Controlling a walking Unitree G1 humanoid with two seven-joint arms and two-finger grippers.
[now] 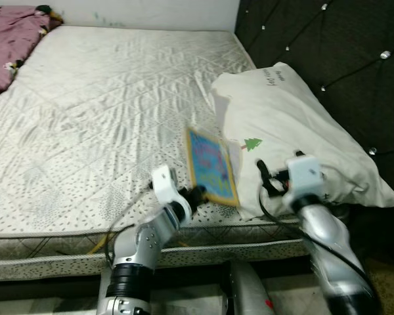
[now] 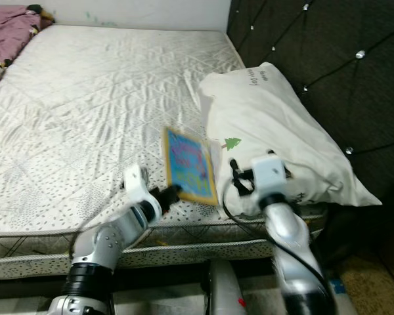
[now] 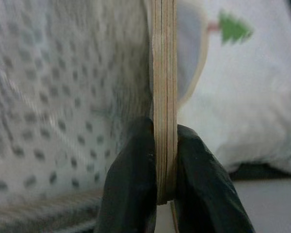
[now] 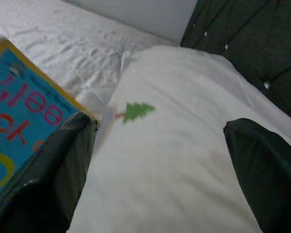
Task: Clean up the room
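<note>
Two grippers raised over the near edge of the mattress (image 1: 98,125). Left gripper (image 3: 165,160) clamped on the lower corner of a thin board book (image 1: 212,165), blue cover with a yellow border; one black fingertip (image 3: 131,179) pressed to each face, stacked page edges visible between them. Book held upright on edge, lifted just off the sheet, directly ahead of and above the left gripper. Right gripper (image 4: 160,160) spread wide, gripping nothing, aimed at the white pillow (image 1: 295,131) with a small green tree print (image 4: 138,111); book just beside its left finger, pillow straight ahead between the fingers. Tufted dark headboard (image 1: 328,59) beyond the pillow. Pink bedding (image 1: 10,42) well apart, at the far corner of the bed.

Risks, as judgement:
- Pinch sits at one corner only; weight of the overhanging book likely to pivot it in the fingers, then slip onto the mattress or off the near edge to the floor.
- Right finger close to the book's face; any forward reach toward the pillow likely to knock it loose.
</note>
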